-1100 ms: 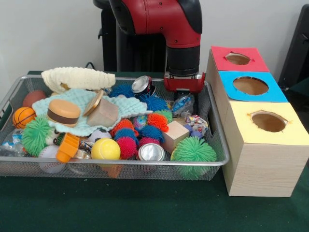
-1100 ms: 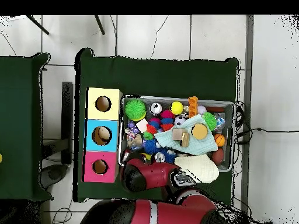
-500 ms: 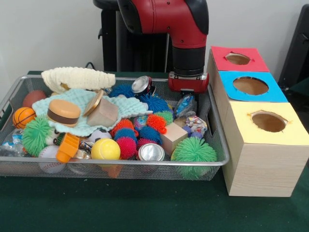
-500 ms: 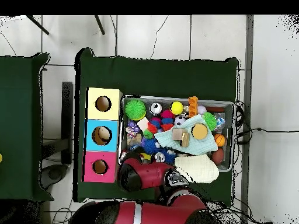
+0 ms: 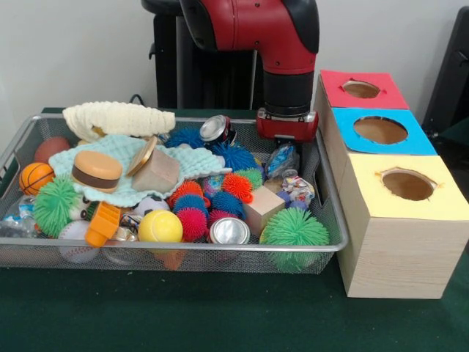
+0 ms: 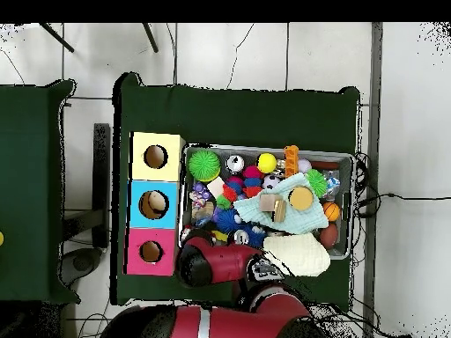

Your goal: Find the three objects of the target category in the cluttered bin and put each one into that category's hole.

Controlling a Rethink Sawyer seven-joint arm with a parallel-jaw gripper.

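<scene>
The red and black arm (image 5: 253,29) comes down steeply over the far right corner of the wire bin (image 5: 168,253), its wrist pointing straight down, and the hand (image 5: 287,126) sits at the bin's back rim, at about 2 o'clock from the bin's middle in the front view; its fingers are hidden, so I cannot tell whether it is open or closed, or whether it grips anything. Just below the hand lies a crumpled clear plastic bottle, and a crushed drink can (image 5: 215,128) rests at 9 o'clock from the hand. The bin is crowded: spiky rubber balls in blue (image 5: 233,156), orange (image 5: 238,185), pink (image 5: 193,223) and green (image 5: 294,227), a yellow ball (image 5: 160,226), a toy burger (image 5: 97,170) on a mint cloth (image 5: 121,150), a wooden block (image 5: 262,207), a can standing on end (image 5: 229,231) and a small basketball (image 5: 35,177). At 3 o'clock from the bin stands a wooden box (image 5: 396,253) with three round holes, topped red (image 5: 361,89), blue (image 5: 380,130) and yellow (image 5: 407,184) from far to near. Everything rests on a bench covered in dark green cloth (image 5: 183,315). In the overhead view the floor is pale tile (image 6: 229,53), with another green-covered bench (image 6: 31,194) at 9 o'clock.
</scene>
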